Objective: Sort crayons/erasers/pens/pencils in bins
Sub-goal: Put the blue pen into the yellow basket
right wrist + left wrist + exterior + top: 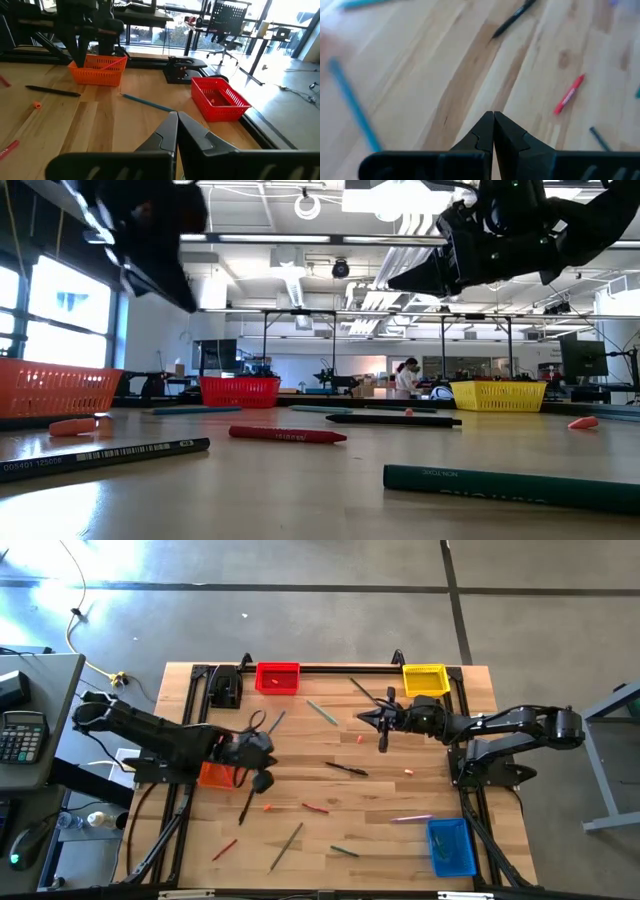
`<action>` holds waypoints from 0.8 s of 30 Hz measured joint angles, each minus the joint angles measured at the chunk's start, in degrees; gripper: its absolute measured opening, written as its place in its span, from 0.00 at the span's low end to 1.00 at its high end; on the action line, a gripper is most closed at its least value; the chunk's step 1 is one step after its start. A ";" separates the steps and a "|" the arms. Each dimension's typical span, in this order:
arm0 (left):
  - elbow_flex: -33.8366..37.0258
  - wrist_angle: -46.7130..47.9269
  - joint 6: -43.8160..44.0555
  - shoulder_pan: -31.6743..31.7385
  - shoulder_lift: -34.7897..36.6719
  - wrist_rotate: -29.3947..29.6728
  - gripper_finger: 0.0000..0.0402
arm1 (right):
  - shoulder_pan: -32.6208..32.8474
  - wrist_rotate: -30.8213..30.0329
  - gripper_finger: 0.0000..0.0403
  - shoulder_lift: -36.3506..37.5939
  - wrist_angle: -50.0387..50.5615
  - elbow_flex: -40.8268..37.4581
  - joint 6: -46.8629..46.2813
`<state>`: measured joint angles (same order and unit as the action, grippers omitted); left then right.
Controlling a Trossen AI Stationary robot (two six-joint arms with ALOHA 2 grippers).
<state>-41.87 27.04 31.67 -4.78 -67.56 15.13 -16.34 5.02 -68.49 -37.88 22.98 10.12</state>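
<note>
Four bins sit on the wooden table (330, 825). The red bin (277, 678) stands at the far edge, with one small pale piece showing inside it, too small to name. The yellow bin (425, 679) is along that same far edge, toward the right arm; its contents cannot be made out. The orange bin (217, 775) lies nearer than the red bin, on the left arm's side, partly covered by that arm. The blue bin (451, 846) is at the near edge, diagonally opposite the red bin, and seems to hold a thin stick.

The rest is scattered loose between the bins. A blue-green pen (322, 713) lies just beside the red bin toward the middle, a black pen (346, 770) further out at the table's centre, a red crayon (315, 808) nearer still, and a pink pen (410, 818) close to the blue bin. Small pink-orange erasers (408, 773) dot the boards.

The left tool (262, 778) hangs above the table right beside the orange bin, fingers pressed together and holding nothing. The right tool (368, 719) hovers between the red and yellow bins, also clenched and empty.
</note>
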 joint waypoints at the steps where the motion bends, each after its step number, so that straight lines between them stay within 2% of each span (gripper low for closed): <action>1: -0.04 -1.81 -2.89 1.32 -0.94 -2.15 0.00 | 0.00 0.02 0.00 0.00 -0.19 0.00 0.43; 5: -0.04 -5.41 -12.45 6.84 -4.70 -10.29 0.00 | -0.27 0.04 0.00 0.00 -1.81 0.04 2.71; 8: -0.01 -5.50 -17.77 11.22 -6.47 -13.06 0.00 | -0.84 0.04 0.00 0.00 -2.02 0.79 3.65; 13: 0.00 -6.43 -26.04 17.56 -7.18 -12.74 0.00 | -1.29 0.01 0.00 0.00 -0.81 1.01 3.26; 19: 0.20 -8.11 -27.42 25.30 -7.21 -12.29 0.00 | -1.29 -0.55 0.00 -0.02 3.08 1.01 1.31; 22: 3.01 -14.35 -29.85 28.85 -7.16 -11.89 0.00 | -1.29 -0.92 0.00 -0.08 3.36 1.01 0.56; 24: 6.06 -21.87 -29.94 31.76 -7.12 -12.16 0.00 | -1.29 -2.07 0.00 -0.11 3.49 1.01 -0.15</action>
<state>-35.81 5.17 1.74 26.98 -74.67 2.97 -17.63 2.95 -68.60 -34.38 23.99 9.97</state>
